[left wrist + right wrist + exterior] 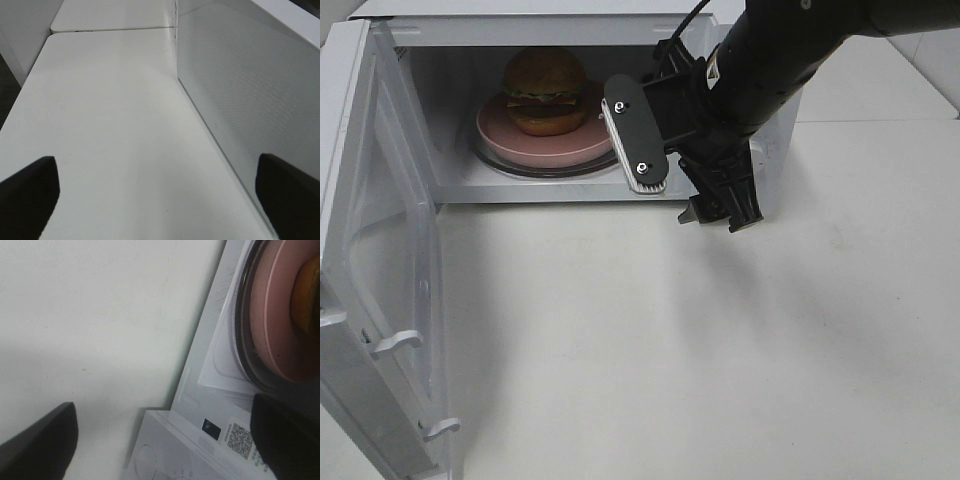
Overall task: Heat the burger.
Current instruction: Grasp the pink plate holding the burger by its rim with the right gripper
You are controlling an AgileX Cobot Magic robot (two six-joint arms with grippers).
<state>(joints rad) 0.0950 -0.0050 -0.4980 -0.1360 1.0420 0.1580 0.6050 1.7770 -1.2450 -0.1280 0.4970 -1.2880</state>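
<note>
From the high camera, the burger [543, 89] sits on a pink plate [545, 140] inside the open microwave [440, 35], whose door [375, 270] swings out to the left. The right gripper [720, 212] hangs just outside the cavity's front edge with nothing between its fingers. Its wrist camera shows the jaws spread wide (plate rim and a sliver of bun only). The left gripper [160, 195] appears only in its own wrist view, jaws spread and empty, beside the microwave's open door.
</note>
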